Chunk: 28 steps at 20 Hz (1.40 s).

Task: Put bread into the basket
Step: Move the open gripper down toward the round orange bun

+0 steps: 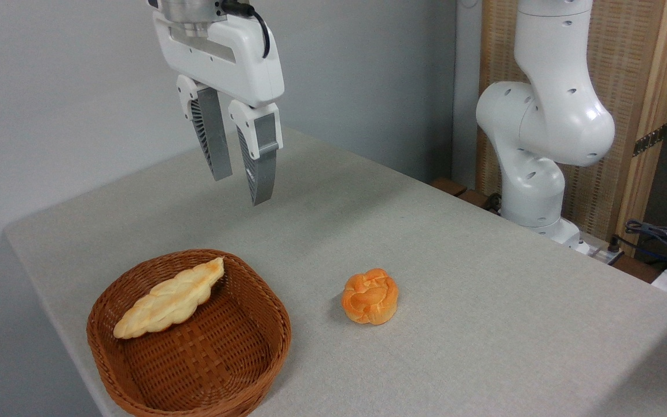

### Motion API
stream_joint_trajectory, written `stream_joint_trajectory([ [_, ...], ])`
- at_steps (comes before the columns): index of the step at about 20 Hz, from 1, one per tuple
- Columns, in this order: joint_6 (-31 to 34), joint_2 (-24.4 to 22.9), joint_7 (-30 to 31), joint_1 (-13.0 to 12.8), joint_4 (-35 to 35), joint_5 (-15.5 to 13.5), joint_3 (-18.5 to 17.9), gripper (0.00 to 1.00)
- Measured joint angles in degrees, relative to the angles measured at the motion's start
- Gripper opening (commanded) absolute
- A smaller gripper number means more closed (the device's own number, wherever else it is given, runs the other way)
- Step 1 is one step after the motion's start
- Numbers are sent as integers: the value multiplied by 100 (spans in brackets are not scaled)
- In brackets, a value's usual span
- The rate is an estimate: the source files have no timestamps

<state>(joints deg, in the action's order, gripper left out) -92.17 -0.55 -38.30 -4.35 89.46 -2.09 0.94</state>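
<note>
Released claw (242, 174) hovering empty above the tabletop (484, 278) — orange bun (370, 296) lying at the basket's (252, 370) three o'clock, likely light and squashable; grip its sides gently.

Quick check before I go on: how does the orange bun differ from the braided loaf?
Shape: the orange bun is small and round with a knotted top; the braided loaf is long and tapered.
Colour: the bun is deep orange; the loaf is pale yellow with light browning.
Place: the bun sits on the table, right of the basket; the loaf lies inside it, leaning on the rim.
Neither is held; the claw hangs empty above.
</note>
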Motion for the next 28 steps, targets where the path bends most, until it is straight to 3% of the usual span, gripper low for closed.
stream_joint_trajectory([
  [15,10,-116,-102,3,237,3,-84,100],
  [21,-464,-707,-1282,7,1575,11,-460,100],
  [28,-1732,-1209,-2213,0,3294,78,-503,100],
])
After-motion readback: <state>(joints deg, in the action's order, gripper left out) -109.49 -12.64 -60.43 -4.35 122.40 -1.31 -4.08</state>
